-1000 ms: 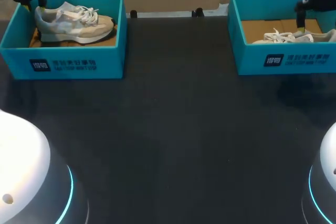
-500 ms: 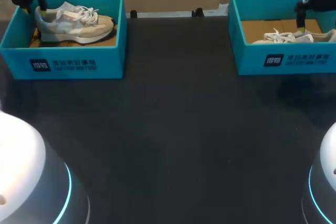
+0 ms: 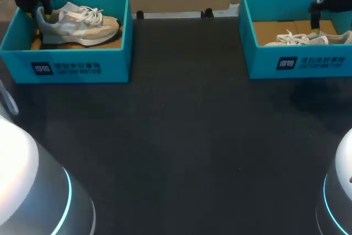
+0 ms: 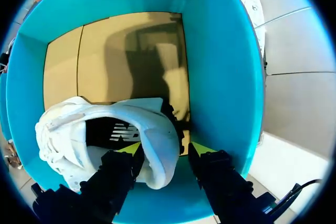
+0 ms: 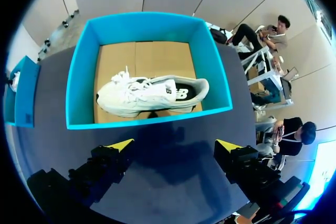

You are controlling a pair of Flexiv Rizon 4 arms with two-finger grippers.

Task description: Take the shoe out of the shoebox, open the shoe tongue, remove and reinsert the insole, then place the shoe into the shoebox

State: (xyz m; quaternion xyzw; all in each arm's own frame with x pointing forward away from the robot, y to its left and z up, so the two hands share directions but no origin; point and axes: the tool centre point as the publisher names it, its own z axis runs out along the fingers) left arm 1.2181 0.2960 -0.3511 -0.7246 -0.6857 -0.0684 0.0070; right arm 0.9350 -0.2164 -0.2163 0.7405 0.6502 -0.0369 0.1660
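Down inside the left shoebox (image 4: 223, 77), the left gripper (image 4: 165, 150) straddles the heel of the grey-and-tan shoe (image 4: 152, 124). One yellow-tipped finger (image 4: 119, 174) sits within the shoe's opening against the heel collar. The other is outside the heel, next to the box's end wall, with a thin dark gap showing between it and the shoe, so the fingers are parted and not clamped. The shoe itself rests on its sole on the cardboard floor of the left shoebox, toe pointing away from the gripper. Well apart from the left shoebox, across the dark table (image 3: 187, 136), the right gripper (image 5: 176, 144) hangs spread wide and holding nothing. Ahead of it is the right shoebox (image 5: 81, 77), where a white shoe (image 5: 152, 94) lies.
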